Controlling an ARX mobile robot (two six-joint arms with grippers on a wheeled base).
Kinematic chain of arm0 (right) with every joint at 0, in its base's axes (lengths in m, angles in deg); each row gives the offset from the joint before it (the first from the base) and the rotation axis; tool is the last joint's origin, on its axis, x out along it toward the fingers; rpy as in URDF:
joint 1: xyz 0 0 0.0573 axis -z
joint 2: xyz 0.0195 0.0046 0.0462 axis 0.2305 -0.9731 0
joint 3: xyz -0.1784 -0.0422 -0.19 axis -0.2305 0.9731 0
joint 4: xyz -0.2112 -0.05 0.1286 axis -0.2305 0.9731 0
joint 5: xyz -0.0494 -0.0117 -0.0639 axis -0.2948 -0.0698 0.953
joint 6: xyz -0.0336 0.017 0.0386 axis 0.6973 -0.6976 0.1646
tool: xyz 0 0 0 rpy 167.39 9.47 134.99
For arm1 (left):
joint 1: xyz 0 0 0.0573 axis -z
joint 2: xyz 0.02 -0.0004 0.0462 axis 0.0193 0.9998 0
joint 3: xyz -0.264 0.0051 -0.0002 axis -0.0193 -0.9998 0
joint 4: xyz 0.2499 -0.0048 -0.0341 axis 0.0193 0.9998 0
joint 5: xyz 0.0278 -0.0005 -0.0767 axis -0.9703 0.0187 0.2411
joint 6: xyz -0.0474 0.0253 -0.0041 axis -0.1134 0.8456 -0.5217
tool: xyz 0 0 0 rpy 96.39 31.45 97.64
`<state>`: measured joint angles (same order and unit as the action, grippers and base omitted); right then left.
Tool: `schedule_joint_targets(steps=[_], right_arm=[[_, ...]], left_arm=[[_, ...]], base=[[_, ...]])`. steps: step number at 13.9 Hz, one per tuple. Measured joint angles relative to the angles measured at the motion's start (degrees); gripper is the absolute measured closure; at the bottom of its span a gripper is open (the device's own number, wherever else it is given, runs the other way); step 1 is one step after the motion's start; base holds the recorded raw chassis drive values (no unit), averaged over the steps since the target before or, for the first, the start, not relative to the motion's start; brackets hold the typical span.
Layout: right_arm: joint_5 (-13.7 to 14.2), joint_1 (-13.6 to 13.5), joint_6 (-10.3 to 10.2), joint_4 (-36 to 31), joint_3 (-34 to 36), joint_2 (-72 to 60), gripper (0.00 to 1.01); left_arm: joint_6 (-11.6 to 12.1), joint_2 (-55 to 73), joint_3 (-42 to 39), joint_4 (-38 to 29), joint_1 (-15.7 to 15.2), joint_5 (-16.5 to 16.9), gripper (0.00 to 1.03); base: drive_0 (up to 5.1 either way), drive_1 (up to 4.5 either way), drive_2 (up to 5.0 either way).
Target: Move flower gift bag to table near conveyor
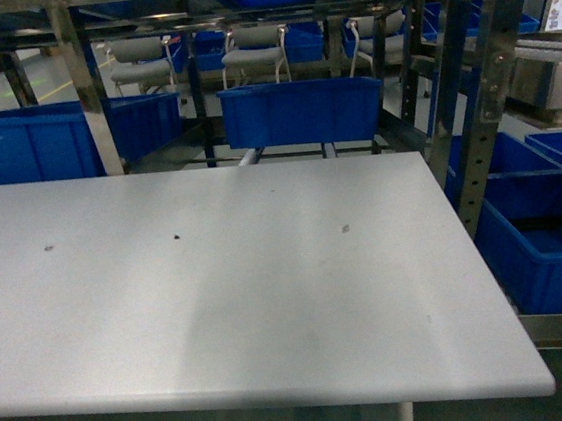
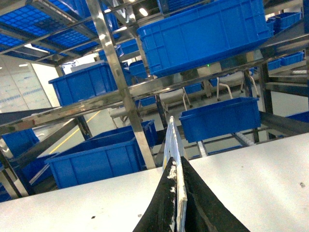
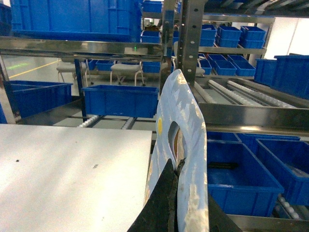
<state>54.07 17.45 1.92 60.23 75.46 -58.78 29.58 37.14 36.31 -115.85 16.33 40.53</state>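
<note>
The flower gift bag [image 3: 186, 140], a glossy pale-blue paper carrier with a die-cut handle hole, is pinched at its top panel between the black fingers of the right gripper [image 3: 179, 193], which are pressed together on it. It stands upright, its long axis rising away from the pincer, its flat face turned partly toward the camera. Just left of it is the right edge of the wide matte white-grey table [image 3: 72, 164]. Below and to its right are open blue plastic bins [image 3: 241, 174], so the set-down lies leftward. Beyond run the white rollers of the steel-railed conveyor [image 3: 241, 94].

The left gripper [image 2: 177, 186] is clamped on a thin white panel [image 2: 173, 145] seen edge-on above the tabletop. Whether that is the same bag cannot be told.
</note>
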Motion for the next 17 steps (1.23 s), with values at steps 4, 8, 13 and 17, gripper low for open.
schedule_joint_targets(steps=[4,8,13,17], right_arm=[[0.02,0.02,0.00,0.04,0.00,0.04,0.99],[0.02,0.00,0.00,-0.02,0.00,0.11,0.99],[0.02,0.00,0.00,0.04,0.00,0.00,0.99],[0.00,0.00,0.00,0.02,0.00,-0.02,0.99]], left_arm=[[0.00,-0.02,0.00,0.00,0.00,0.02,1.01],[0.00,-0.09,0.00,-0.02,0.00,0.00,1.01],[0.00,-0.02,0.00,0.02,0.00,0.00,1.01],[0.00,-0.02,0.00,0.00,0.00,0.00,1.01]], base=[[-4.7,3.73,1.0],[-4.6,3.87,0.9],[-4.5,4.01,0.8],[-4.6,3.99,0.6]])
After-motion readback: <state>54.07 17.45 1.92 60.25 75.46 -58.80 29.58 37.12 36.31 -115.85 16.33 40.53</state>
